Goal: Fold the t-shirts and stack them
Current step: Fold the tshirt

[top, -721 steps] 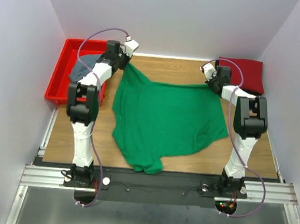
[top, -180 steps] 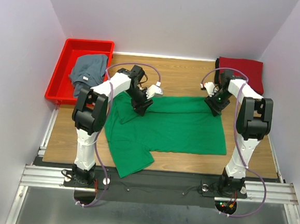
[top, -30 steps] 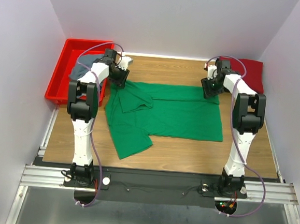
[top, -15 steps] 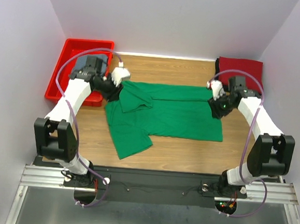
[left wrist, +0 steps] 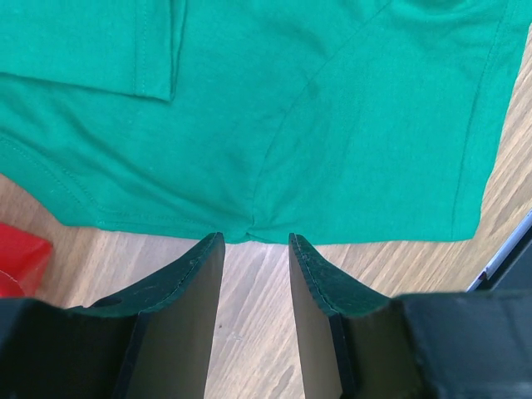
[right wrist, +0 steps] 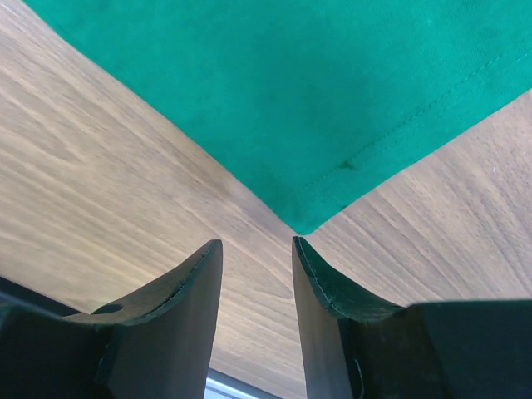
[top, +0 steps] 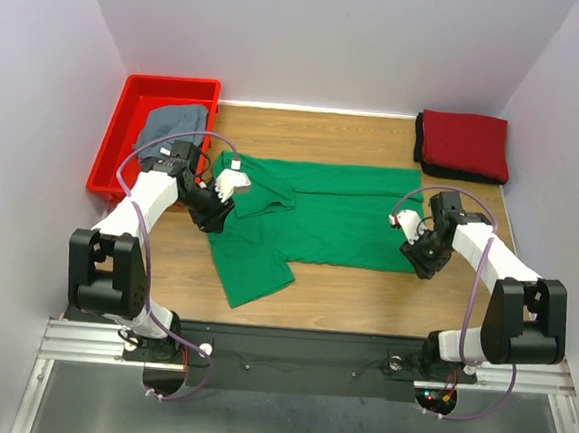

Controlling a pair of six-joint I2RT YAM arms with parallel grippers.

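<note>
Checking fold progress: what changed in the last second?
Both arms drew back from the far corners of the green shirt: the left gripper sits at its left edge, the right gripper at its near right corner, jaws open. That shirt, the dark red shirt, grey-blue shirt and red bin stayed put.

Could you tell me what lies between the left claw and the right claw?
The green t-shirt, lying between left claw and right claw, per the top view.

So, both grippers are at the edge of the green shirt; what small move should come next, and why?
Probably ease both grippers forward onto the cloth and close them. The left gripper stands open right at the edge of the green t-shirt, and the right gripper is open just short of its near corner; neither holds anything yet.
</note>
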